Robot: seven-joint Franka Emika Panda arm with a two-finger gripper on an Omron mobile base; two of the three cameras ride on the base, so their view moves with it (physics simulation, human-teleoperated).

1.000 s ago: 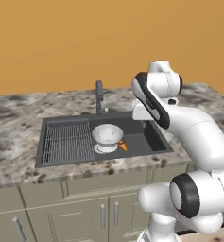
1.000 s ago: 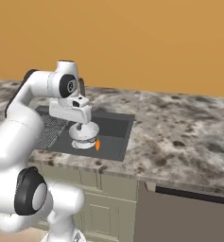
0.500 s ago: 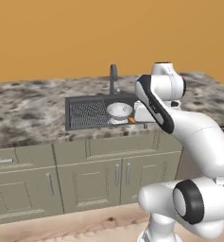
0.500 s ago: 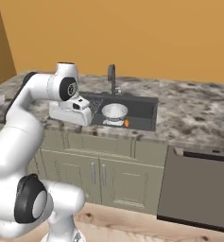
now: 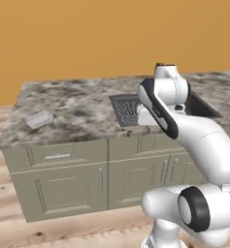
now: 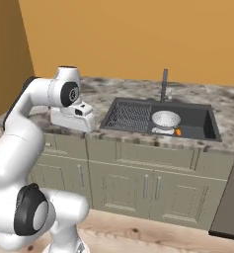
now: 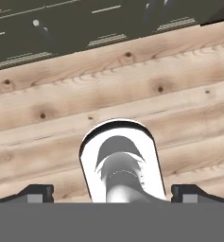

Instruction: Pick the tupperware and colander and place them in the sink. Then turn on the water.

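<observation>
Orange wall (image 5: 87,38) behind, plank wood floor (image 7: 132,85) below. Marbled stone tabletop (image 5: 73,104) over grey-green cabinets (image 6: 138,183), one dark sink (image 6: 197,123) set in it. One white colander (image 6: 166,119) sits in the basin, faucet (image 6: 164,84) at its 12 o'clock, a small orange thing (image 6: 177,132) at its 4 o'clock. One tupperware (image 5: 39,119) lies on the tabletop near the left edge, well apart from the sink. End effector (image 7: 113,193) points down at the floor, fingers (image 7: 35,193) spread wide, holding nothing.
</observation>
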